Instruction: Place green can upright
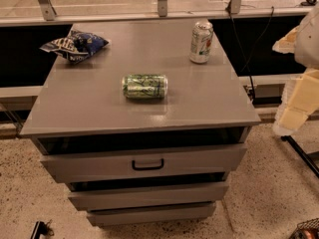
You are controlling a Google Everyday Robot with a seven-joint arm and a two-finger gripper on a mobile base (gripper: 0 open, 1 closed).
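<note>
A crumpled blue chip bag [75, 45] lies at the back left corner of a grey drawer cabinet [99, 103], the item farthest from the gripper. The green can [144, 86] lies on its side near the middle of the cabinet top, well off to the gripper's left, its ends pointing left and right. A white and silver can [201, 42] stands upright at the back right of the top, closer to the gripper and beyond it. The pale gripper [294, 114] hangs at the far right, just past the cabinet's right edge, touching nothing on the top. It is open.
</note>
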